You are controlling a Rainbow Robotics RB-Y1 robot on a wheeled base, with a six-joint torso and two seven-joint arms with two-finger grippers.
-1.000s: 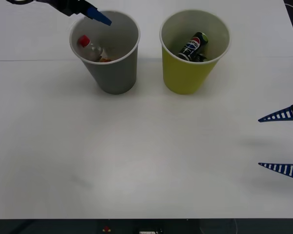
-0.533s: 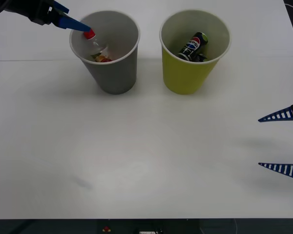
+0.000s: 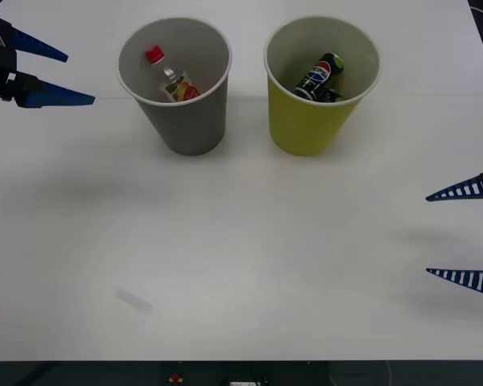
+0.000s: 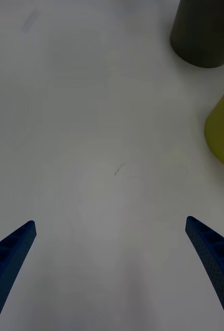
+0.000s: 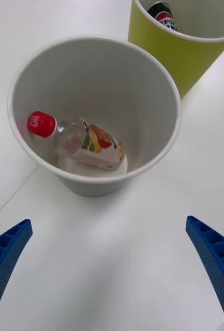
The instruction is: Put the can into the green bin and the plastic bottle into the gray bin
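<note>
The plastic bottle [image 3: 171, 77] [image 5: 83, 145], whitish with a red cap, lies tilted inside the gray bin [image 3: 185, 129] [image 5: 93, 183]. The black can [image 3: 319, 75] [image 5: 162, 12] leans inside the green bin [image 3: 306, 125] [image 5: 168, 49], which stands to the right of the gray one. My left gripper [image 3: 55, 77] [image 5: 112, 274] is open and holds nothing, up at the far left, clear of the gray bin. At the table's right edge my right gripper [image 3: 447, 235] [image 4: 109, 258] stands open, well away from both bins.
Both bins stand at the back of a white table [image 3: 241, 241]. A small clear scrap [image 3: 134, 300] lies near the front left. In the right wrist view the gray bin [image 4: 205, 31] and green bin [image 4: 223, 129] show from the side.
My left gripper has drawn back to the left, away from the gray bin's rim. The plastic bottle has shifted and settled inside the bin. The right arm has not moved.
</note>
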